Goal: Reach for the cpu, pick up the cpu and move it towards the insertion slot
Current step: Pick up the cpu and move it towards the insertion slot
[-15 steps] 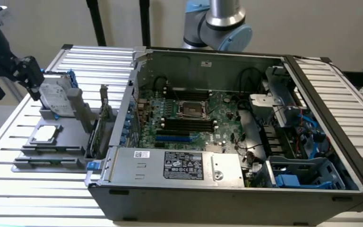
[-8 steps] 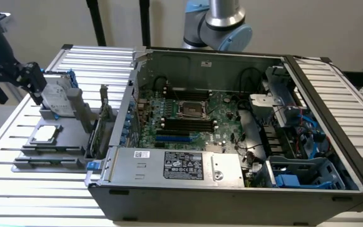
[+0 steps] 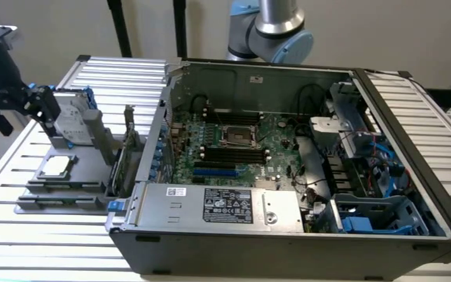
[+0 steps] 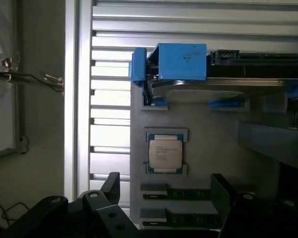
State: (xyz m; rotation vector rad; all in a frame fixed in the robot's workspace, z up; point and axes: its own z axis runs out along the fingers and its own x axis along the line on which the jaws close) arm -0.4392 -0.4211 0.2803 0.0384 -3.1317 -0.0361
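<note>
The gripper (image 4: 166, 177) is seen in the wrist view with its two black fingers (image 4: 111, 184) spread wide and nothing held between them. The cpu (image 4: 165, 153) is seen just ahead of the fingertips, lying flat in its pale seat on the grey tray (image 4: 213, 144), centred on the gap and untouched. Beyond it one silver hard drive (image 4: 218, 89) is held in a blue bracket (image 4: 181, 62). Two dark strips (image 4: 154, 196) are set in the tray between the fingers.

In the exterior view the same cpu (image 3: 57, 166) is found at the middle left of the frame, on the tray (image 3: 30, 179), below the upright hard drive (image 3: 70, 120). One insertion slot (image 3: 239, 136) is shown there, well apart to the right, inside the open computer case (image 3: 288, 247), between two banks of long black memory slots (image 3: 234, 154). The arm (image 3: 276, 26) is seen at the upper left.
</note>
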